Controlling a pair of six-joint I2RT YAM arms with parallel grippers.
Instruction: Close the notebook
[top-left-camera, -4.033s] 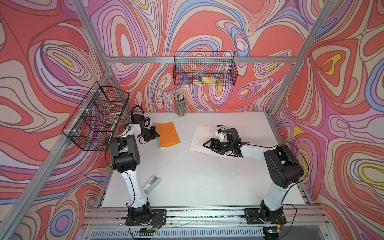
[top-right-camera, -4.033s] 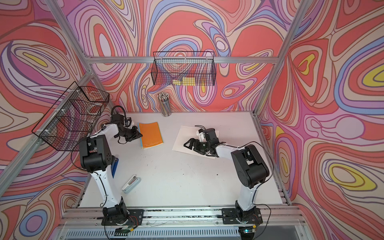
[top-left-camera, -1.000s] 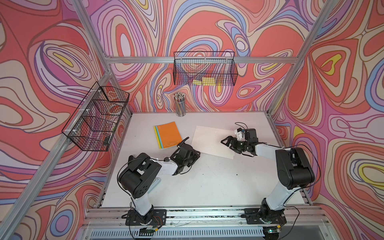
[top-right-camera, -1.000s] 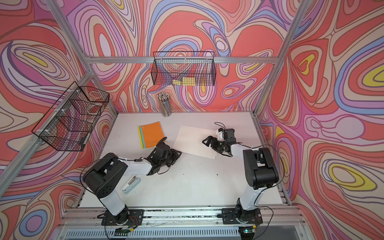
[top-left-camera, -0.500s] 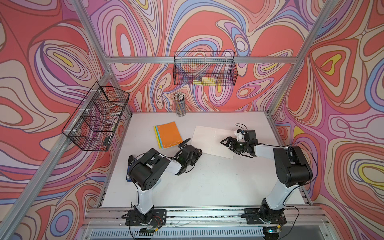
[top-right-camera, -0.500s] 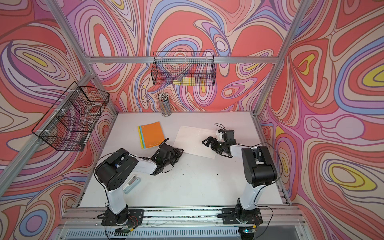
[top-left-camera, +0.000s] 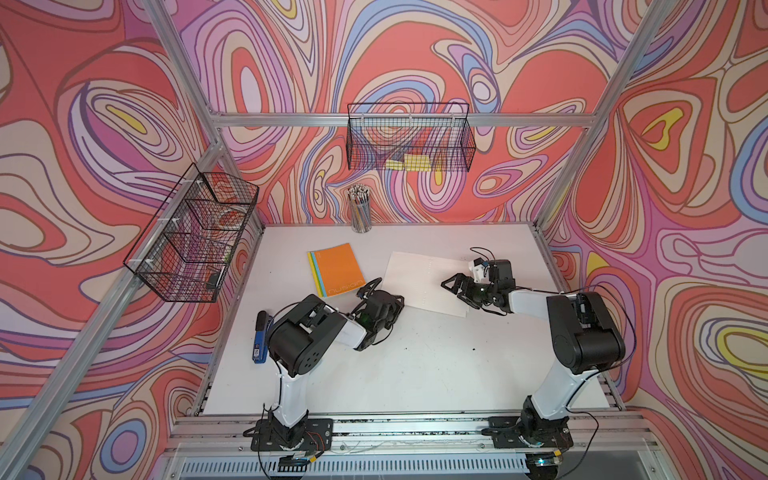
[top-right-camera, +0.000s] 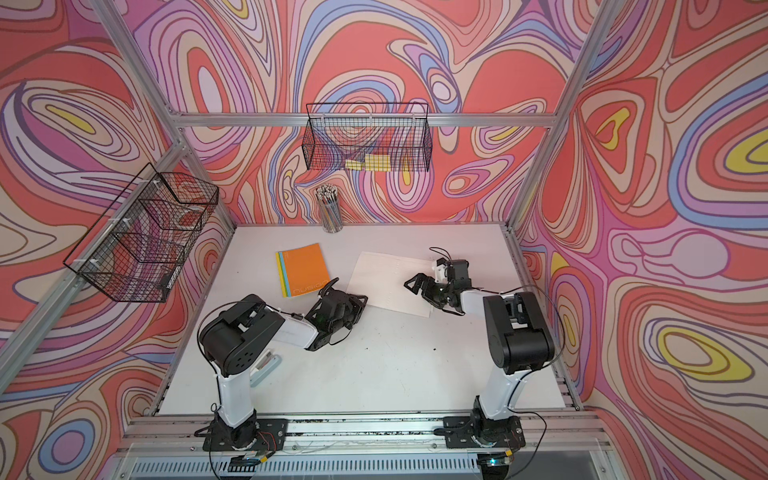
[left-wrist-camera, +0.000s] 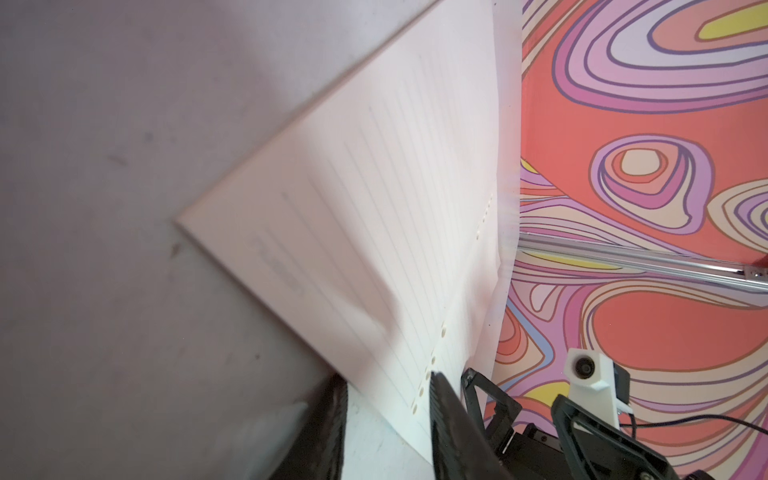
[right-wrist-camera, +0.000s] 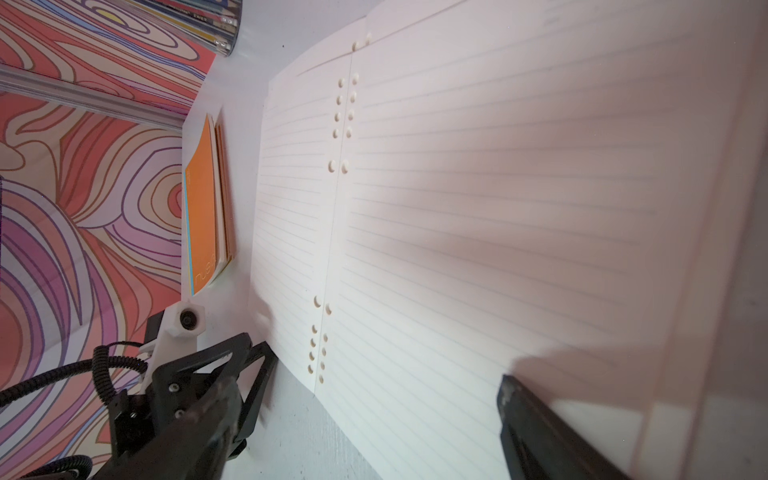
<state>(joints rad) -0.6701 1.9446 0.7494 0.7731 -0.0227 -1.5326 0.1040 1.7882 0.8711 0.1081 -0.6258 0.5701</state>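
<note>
White counter (top-left-camera: 415, 365) carries a blue stapler (top-left-camera: 261, 340) close to its near-left side. Farther in, the left gripper (left-wrist-camera: 386, 376) sits low at the near-left corner of the open notebook (top-left-camera: 419, 278), jaws apart with the page edge between them. That notebook lies flat, pages up, right of centre. Over its right page hangs the right gripper (top-left-camera: 457, 293), jaws spread wide. Left of the notebook lies a closed orange exercise book (top-left-camera: 336, 274). A pencil cup (top-left-camera: 360, 210) stands by the far wall.
</note>
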